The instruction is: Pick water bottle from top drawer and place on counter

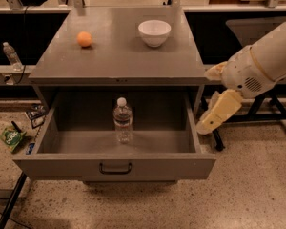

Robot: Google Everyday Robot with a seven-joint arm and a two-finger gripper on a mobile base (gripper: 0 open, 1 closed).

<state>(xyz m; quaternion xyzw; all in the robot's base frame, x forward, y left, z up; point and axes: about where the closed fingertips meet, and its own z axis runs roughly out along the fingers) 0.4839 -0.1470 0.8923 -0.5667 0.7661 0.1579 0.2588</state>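
The water bottle, clear and ribbed with a white cap, stands upright in the middle of the open top drawer. The drawer is pulled out below the grey counter. My gripper, cream-coloured on a white arm, hangs just outside the drawer's right wall. It is to the right of the bottle, well apart from it, and holds nothing that I can see.
An orange and a white bowl sit on the counter. A smaller clear bottle stands on a ledge at the far left. A green packet lies on the floor at the left. Dark stand legs are at the right.
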